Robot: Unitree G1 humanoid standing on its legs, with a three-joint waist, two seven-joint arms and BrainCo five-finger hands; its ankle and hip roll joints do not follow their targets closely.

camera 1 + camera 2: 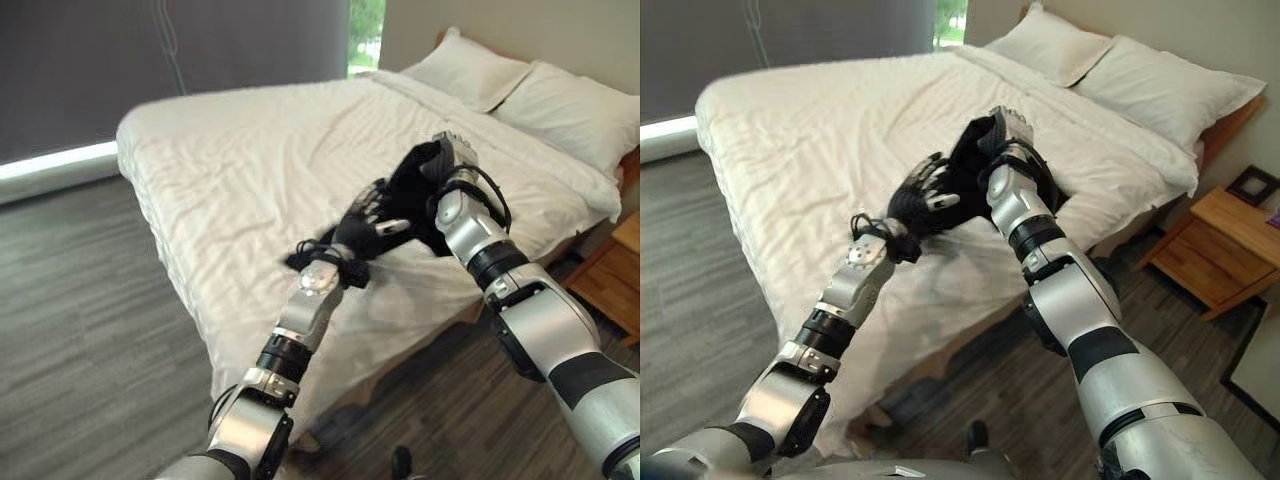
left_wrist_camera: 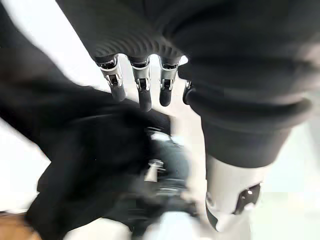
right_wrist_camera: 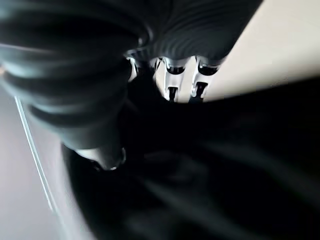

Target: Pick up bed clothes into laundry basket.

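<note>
A black garment (image 1: 412, 190) hangs bunched above the near side of the white bed (image 1: 250, 150), between my two hands. My right hand (image 1: 455, 150) is at the garment's top edge, with its fingers (image 3: 172, 75) and thumb curled into the dark cloth (image 3: 225, 165). My left hand (image 1: 368, 222) is lower and to the left. Its fingers (image 2: 142, 87) are straight and spread, their tips against the black cloth (image 2: 95, 150). Part of the garment trails down onto the sheet by my left wrist.
Two white pillows (image 1: 470, 68) (image 1: 580, 108) lie at the head of the bed. A wooden nightstand (image 1: 1225, 245) with a dark picture frame (image 1: 1250, 185) stands at its right. A dark blind (image 1: 150, 60) covers the far wall. Grey floor (image 1: 80, 350) runs along the bed's left.
</note>
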